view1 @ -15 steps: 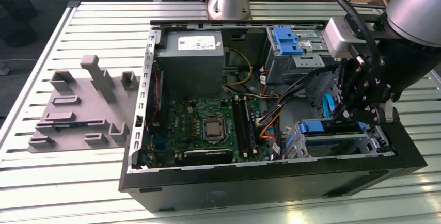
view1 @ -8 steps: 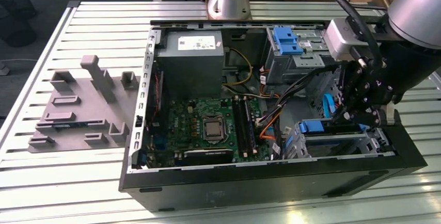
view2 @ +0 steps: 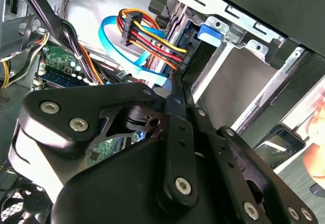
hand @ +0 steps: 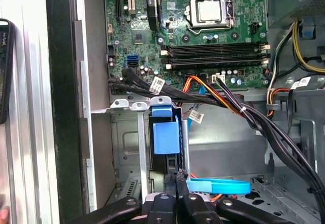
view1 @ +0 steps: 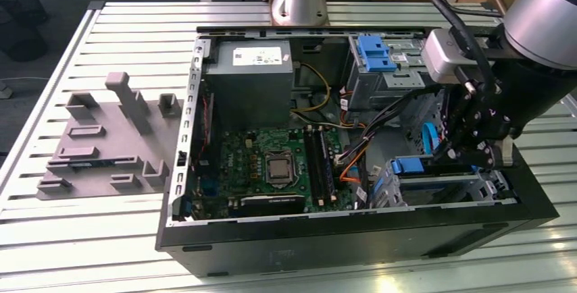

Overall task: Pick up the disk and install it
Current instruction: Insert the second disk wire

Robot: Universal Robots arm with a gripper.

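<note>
**Disk on edge in its cage, shut fingers at its end**

The disk (hand: pixel 165 132) stands on edge in its blue frame, slotted between the metal walls of the drive cage (hand: pixel 127 103); in the exterior view this is the near corner of the computer case (view1: pixel 361 239), on the exterior view's right; that upright seat suits a bay that takes a drive slid in from its open side.

The gripper (hand: pixel 176 181) meets the disk at its end; in both wrist views its fingers (view2: pixel 176 89) lie pressed together with no gap between them, and I see nothing clamped between them; I judge that closed tips make a narrow pusher for the frame's edge, though whether they actually touch it I cannot tell.

A flat blue cable (hand: pixel 218 187) loops just beside the fingers; a bundle of coloured wires (view2: pixel 152 36) ends at a plug near the disk's end, seemingly within reach of its socket.

Farther in lies the motherboard (hand: pixel 213 31); the grey power box (view1: pixel 253 84) sits at the far side; the case rests on a slatted table (view1: pixel 90 239).
</note>
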